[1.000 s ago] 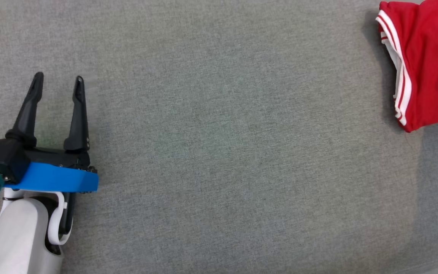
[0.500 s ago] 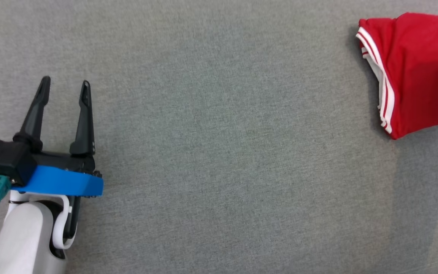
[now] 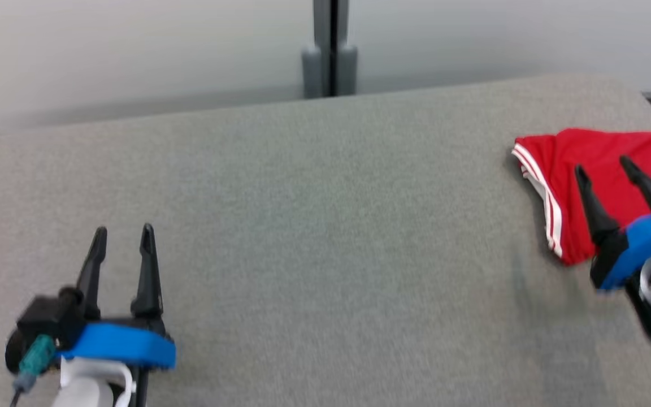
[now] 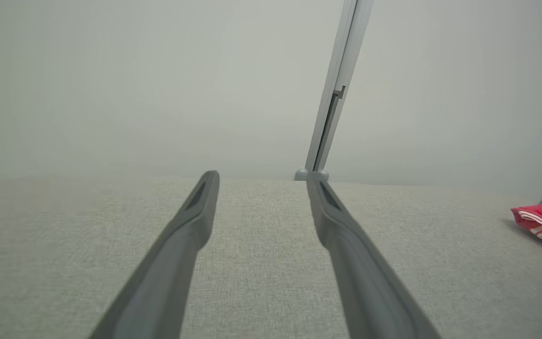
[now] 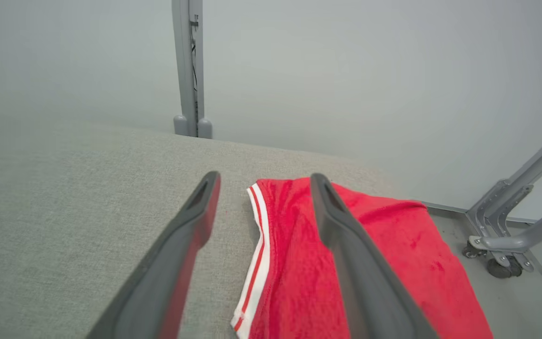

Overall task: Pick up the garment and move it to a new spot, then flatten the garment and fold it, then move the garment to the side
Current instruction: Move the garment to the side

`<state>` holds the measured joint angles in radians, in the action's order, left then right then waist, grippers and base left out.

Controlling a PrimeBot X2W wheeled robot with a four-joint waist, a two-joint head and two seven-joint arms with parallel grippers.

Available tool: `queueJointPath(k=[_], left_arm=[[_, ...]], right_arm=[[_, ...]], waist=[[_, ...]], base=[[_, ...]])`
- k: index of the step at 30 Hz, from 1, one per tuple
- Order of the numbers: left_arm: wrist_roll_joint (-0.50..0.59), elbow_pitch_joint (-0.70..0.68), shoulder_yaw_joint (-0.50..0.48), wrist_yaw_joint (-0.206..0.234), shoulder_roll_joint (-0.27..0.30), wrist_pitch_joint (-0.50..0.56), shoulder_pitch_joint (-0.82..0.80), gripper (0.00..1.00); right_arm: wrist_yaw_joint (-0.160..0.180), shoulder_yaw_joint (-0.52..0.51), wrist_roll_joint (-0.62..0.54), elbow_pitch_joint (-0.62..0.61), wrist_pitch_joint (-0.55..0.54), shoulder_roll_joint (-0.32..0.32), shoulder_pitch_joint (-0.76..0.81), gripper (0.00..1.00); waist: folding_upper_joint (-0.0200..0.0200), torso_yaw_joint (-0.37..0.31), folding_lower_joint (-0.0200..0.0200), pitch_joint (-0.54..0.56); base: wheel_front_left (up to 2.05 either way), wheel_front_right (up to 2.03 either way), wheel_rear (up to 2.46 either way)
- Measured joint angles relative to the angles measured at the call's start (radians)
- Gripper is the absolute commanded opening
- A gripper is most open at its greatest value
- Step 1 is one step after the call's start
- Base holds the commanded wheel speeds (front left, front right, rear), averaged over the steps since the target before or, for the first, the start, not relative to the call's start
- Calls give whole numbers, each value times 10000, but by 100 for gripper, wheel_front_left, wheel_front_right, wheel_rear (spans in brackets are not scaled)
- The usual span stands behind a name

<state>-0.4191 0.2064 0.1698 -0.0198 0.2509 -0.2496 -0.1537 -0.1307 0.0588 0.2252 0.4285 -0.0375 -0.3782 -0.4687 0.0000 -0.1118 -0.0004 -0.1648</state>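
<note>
The right fingers (image 3: 594,209) stand wide and empty well above the red garment (image 3: 557,161), which lies by the counter's (image 3: 325,226) far right corner. The left fingers (image 3: 147,277), also wide, are well apart from it. The cloth looks soft, light and limp, so it is best pinched at the white-striped edge (image 5: 259,245).

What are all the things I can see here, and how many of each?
garment: one, red with white stripes along one edge, lying at the table's right end
table: one, grey fabric top, across the whole head view
post: one, grey, upright behind the table's far edge
wall: one, pale grey, behind the table
wheeled frame: one, grey metal, on the floor past the table's right end
left hand: one, black fingers on a blue band, open, over bare table at lower left
right hand: one, black fingers on a blue band, open, raised over the garment, holding nothing
</note>
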Motion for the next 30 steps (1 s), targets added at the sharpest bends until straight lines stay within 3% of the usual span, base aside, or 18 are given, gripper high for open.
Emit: queueJointPath(k=[7, 13, 22, 30], left_arm=[[-117, 510, -167, -134, -207, -92, 688, 100], [-105, 846, -278, -178, -293, -119, 1129, 100], [-21, 966, -545, -330, -464, -119, 1330, 100], [27, 1076, -688, -430, -585, -121, 1475, 100]], right_arm=[[0, -794, 194, -2278, 491, 1030, 2846, 100], [0, -1152, -153, -3476, 537, 1956, 4272, 100], [2, -1204, -583, -3741, 663, 2754, 4756, 100], [2, -1206, -617, -3530, 780, 2792, 4742, 100]], waist=[[0, 521, -1, 1022], [0, 784, 2, 1391], [0, 813, 3, 1559], [0, 681, 3, 1634]], base=[[0, 0, 0], [0, 0, 0], [0, 0, 0], [0, 0, 0]])
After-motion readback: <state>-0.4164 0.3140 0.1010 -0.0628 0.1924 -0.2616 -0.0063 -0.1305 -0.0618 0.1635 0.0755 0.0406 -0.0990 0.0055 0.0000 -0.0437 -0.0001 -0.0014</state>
